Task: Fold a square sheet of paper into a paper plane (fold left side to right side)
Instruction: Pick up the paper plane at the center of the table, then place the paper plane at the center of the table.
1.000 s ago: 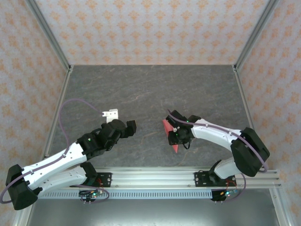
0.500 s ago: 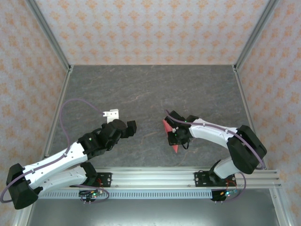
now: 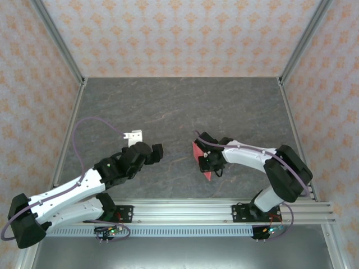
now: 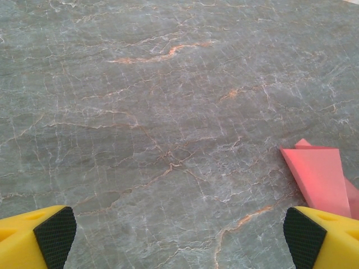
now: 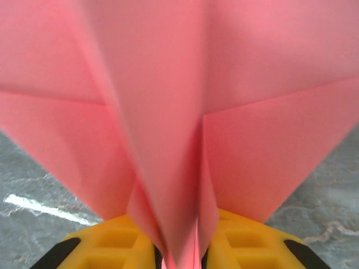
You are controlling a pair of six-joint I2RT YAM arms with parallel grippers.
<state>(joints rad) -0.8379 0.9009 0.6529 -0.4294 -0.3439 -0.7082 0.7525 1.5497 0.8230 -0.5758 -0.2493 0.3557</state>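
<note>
Since a second ago the right arm has swung a little to the left, its elbow drawing in, and the paper plane has gone leftward with it; the left arm has hardly shifted. At the left of the overhead view the left gripper hangs over the grey marbled table, just this side of a small white bracket, with a purple cable looping off its arm. That view does not settle how its fingers stand, but its own wrist camera does: the left gripper is spread wide, its black pads at either lower corner with only bare table between, and the paper plane lies off to its right, well apart. Right of centre from above, the right gripper covers most of the pink paper, so only a slim edge and a tip show. The right wrist camera gives the grasp: the paper plane rises from between the yellow fingers of the right gripper, which pinch its centre crease, the folded flaps fanning out to either side.
</note>
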